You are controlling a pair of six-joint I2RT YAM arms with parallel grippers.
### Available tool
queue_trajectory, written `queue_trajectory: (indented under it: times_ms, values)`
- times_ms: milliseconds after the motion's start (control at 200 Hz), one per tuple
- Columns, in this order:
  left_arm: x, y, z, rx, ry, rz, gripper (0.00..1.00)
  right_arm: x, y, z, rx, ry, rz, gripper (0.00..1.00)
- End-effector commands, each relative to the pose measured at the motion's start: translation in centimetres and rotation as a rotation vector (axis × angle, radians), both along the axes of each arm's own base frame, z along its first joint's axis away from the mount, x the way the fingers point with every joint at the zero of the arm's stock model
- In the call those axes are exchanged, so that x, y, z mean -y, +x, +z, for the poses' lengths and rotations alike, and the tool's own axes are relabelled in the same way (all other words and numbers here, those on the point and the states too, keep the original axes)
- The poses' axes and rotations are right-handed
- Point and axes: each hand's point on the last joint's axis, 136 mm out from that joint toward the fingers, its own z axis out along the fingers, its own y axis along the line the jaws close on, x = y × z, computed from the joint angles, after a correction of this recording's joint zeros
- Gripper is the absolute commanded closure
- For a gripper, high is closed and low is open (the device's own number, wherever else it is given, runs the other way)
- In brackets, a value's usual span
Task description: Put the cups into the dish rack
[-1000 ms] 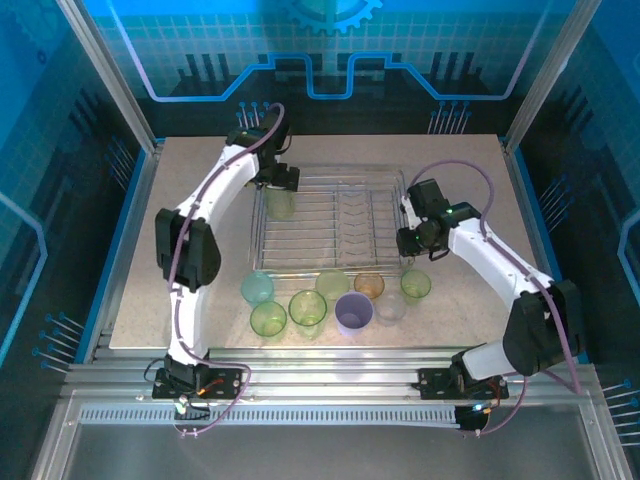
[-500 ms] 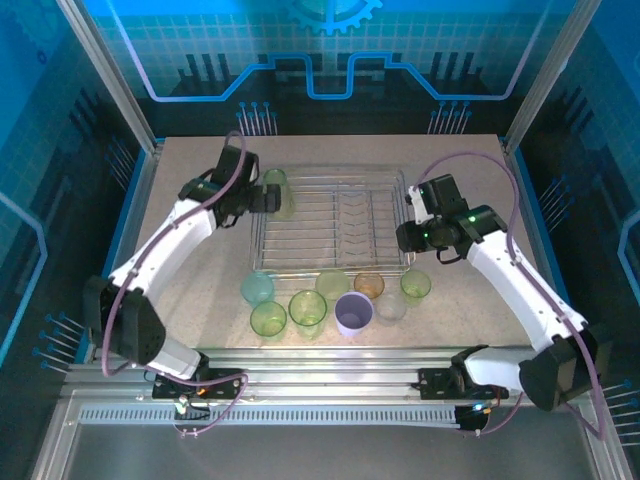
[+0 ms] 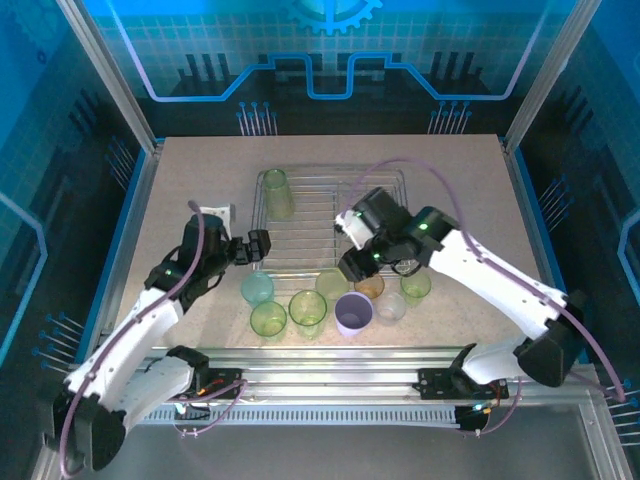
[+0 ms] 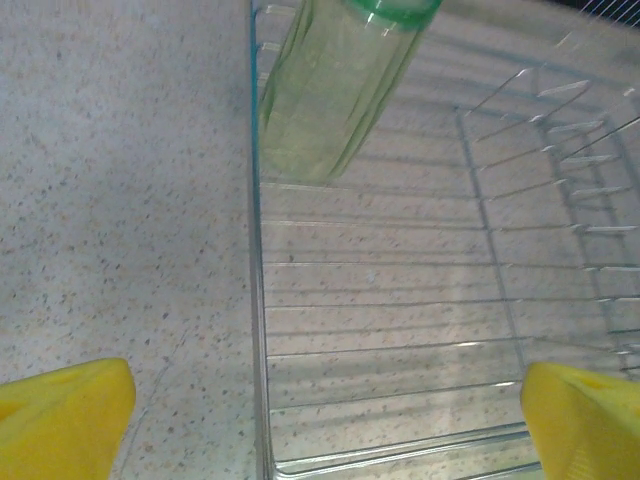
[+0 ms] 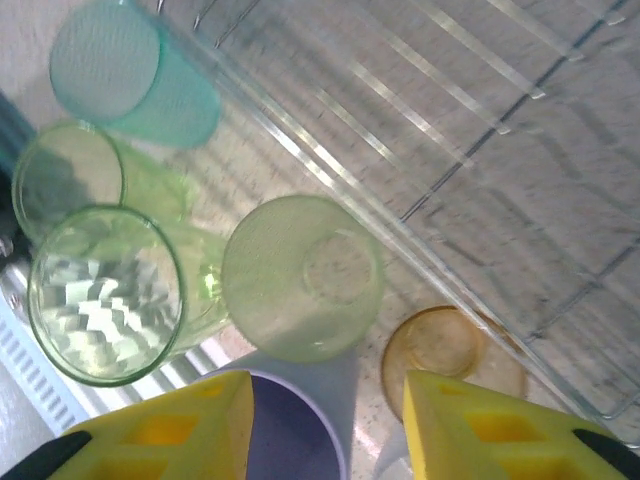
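One green cup (image 3: 279, 192) stands in the dish rack's (image 3: 320, 225) far left corner, and the other cups (image 3: 307, 307) line its near edge. The left gripper (image 3: 260, 247), spread wide and empty, has drawn back toward the rack's near left corner. The right gripper (image 3: 352, 266), fingers parted around nothing, has swung from the rack's right side over that row.

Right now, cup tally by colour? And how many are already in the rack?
green cups: 5 (1 standing in the dish rack, 4 outside it)
teal cup: 1
purple cup: 1
amber cup: 1
clear cup: 1
Total: 9 cups, 1 in the rack, 8 on the table in front of it.
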Motion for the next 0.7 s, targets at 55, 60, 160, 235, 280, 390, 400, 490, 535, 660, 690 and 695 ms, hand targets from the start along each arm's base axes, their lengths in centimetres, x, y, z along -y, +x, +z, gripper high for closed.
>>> queue_trajectory:
  times_ms: [55,60,160,235,280,390,400,490,535,660,690,695]
  values:
    - [-0.2,-1.1,0.9,0.079,-0.067,0.008,0.01,-2.8,-2.5,-1.9,-0.040,-0.109,0.153,0.55]
    - [-0.2,-1.1,0.9,0.082,-0.067,0.009,0.01,-2.9,-2.6,-2.0,-0.041,-0.112,0.157,0.55]
    - [-0.6,-1.4,0.7,0.095,-0.075,0.029,0.01,-4.5,-3.8,-3.2,-0.058,-0.165,0.227,0.55]
    - [-0.7,-1.4,0.5,0.093,-0.071,0.037,0.01,-5.4,-4.5,-4.0,-0.066,-0.189,0.264,0.55]
    - [-0.7,-1.4,0.4,0.090,-0.068,0.037,0.01,-5.8,-4.9,-4.3,-0.069,-0.201,0.278,0.55]
    - [-0.6,-1.3,0.6,0.090,-0.069,0.033,0.01,-6.3,-5.4,-5.0,-0.067,-0.230,0.300,0.55]
    - [-0.6,-1.3,0.6,0.090,-0.069,0.033,0.01,-6.4,-5.4,-5.0,-0.065,-0.232,0.301,0.56]
    - [-0.6,-1.3,0.7,0.093,-0.070,0.032,0.01,-6.4,-5.2,-5.5,-0.063,-0.252,0.296,0.57]
    - [-0.6,-1.3,0.7,0.091,-0.070,0.034,0.01,-6.4,-5.1,-5.7,-0.060,-0.260,0.291,0.58]
    - [-0.6,-1.4,0.6,0.086,-0.071,0.034,0.01,-6.6,-4.8,-5.9,-0.056,-0.270,0.286,0.62]
    - [-0.6,-1.4,0.6,0.084,-0.072,0.034,0.01,-6.6,-4.8,-6.0,-0.059,-0.270,0.288,0.62]
    - [-0.6,-1.4,0.6,0.084,-0.072,0.033,0.01,-6.7,-4.8,-5.9,-0.059,-0.270,0.288,0.62]
